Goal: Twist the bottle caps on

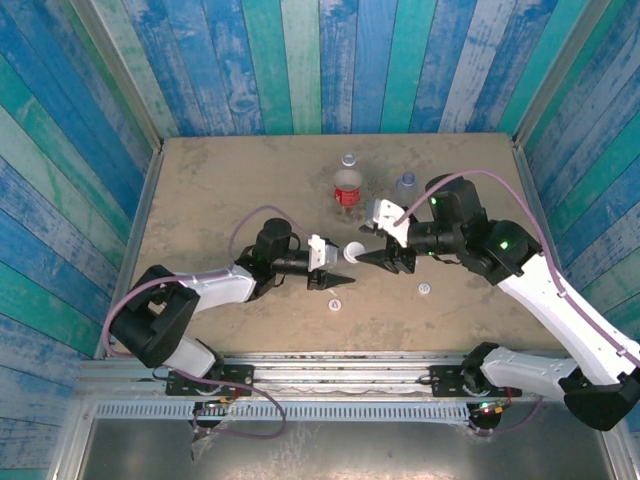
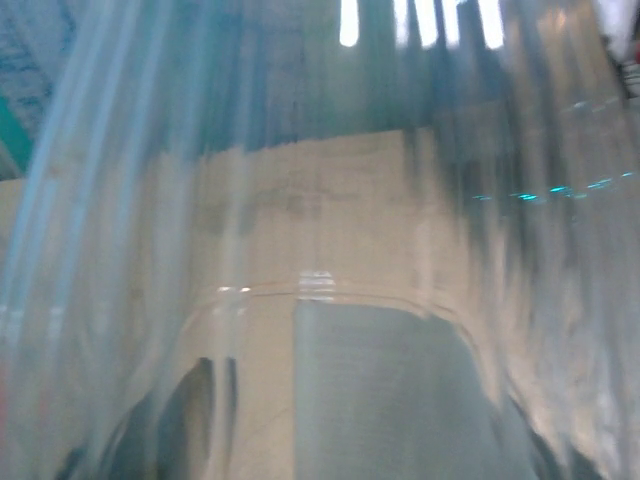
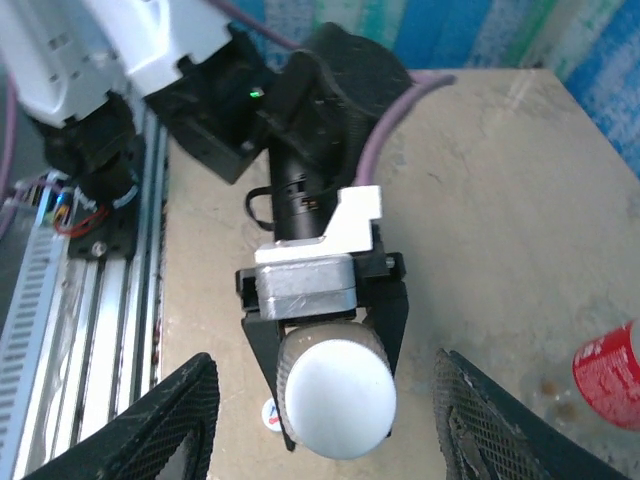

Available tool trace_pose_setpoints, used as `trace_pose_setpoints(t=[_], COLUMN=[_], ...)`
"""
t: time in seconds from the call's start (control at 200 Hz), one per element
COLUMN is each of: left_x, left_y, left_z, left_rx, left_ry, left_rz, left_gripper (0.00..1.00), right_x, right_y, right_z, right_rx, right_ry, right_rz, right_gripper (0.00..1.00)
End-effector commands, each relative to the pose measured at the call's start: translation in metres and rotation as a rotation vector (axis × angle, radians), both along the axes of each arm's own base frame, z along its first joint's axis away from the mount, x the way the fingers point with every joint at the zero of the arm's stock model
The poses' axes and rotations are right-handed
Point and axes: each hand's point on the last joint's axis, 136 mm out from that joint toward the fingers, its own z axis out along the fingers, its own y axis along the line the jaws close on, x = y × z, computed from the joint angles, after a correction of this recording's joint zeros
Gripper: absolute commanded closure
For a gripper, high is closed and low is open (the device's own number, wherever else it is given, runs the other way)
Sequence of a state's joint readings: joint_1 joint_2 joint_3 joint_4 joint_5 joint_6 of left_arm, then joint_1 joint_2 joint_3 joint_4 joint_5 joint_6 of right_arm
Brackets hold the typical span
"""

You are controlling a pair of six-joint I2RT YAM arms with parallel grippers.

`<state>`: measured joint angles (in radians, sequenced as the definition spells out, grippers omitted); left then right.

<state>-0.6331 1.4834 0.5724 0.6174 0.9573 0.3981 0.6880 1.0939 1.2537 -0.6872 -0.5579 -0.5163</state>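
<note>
3 bottles: red-labelled bottle [image 1: 347,187], plain bottle [image 1: 405,185] upper centre; third bottle [image 3: 333,345] clenched in left gripper [image 1: 335,262]. 3 caps: first cap [image 1: 354,254] on its mouth, second cap [image 1: 425,290], third cap [image 1: 334,304] loose below. right gripper [image 1: 366,250] released.

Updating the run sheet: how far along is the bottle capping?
Not done yet: one white cap sits on the bottle clamped in the left tool; how tight it is can't be told. In hand: the right tool stands open around that cap, fingers off it. Left: two loose caps lie on the table; the red-labelled bottle and the plain bottle stand behind, apparently uncapped.
</note>
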Motion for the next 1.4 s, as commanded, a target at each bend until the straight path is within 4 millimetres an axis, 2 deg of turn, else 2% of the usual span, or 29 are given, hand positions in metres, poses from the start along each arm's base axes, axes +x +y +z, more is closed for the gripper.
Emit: trace_pose_setpoints(t=[0.0, 0.12, 0.426, 0.781, 0.982, 1.067, 1.122, 1.247, 1.393], left_x=[-0.022, -0.024, -0.025, -0.030, -0.032, -0.031, -0.031, -0.029, -0.029], left_y=[0.003, 0.002, 0.001, 0.003, 0.004, 0.003, 0.003, 0.002, 0.002], left_z=[0.037, 0.046, 0.048, 0.051, 0.051, 0.050, 0.048, 0.046, 0.045], left_rx=[-0.091, -0.117, -0.107, -0.109, -0.111, -0.107, -0.104, -0.100, -0.098], left_ry=[-0.036, -0.041, -0.038, -0.051, -0.050, -0.049, -0.049, -0.044, -0.043], left_rz=[-0.133, -0.156, -0.179, -0.193, -0.208, -0.205, -0.202, -0.197, -0.198], left_gripper=[0.52, 0.52, 0.52, 0.52, 0.52, 0.52, 0.52, 0.52, 0.52], right_x=[-0.026, -0.034, -0.025, -0.010, -0.006, -0.008, -0.010, -0.011, -0.009], right_y=[0.004, 0.011, 0.027, 0.030, 0.029, 0.030, 0.032, 0.032, 0.033], right_z=[-0.006, -0.006, -0.023, -0.034, -0.037, -0.035, -0.033, -0.031, -0.029], right_rx=[-0.001, 0.048, 0.078, 0.051, 0.053, 0.069, 0.082, 0.094, 0.122], right_ry=[-0.066, -0.064, -0.028, -0.038, -0.037, -0.030, -0.027, -0.032, -0.046], right_rz=[0.202, 0.278, 0.311, 0.249, 0.224, 0.235, 0.248, 0.255, 0.237], right_gripper=[0.40, 0.39, 0.44, 0.44, 0.49, 0.57, 0.58, 0.50, 0.49])
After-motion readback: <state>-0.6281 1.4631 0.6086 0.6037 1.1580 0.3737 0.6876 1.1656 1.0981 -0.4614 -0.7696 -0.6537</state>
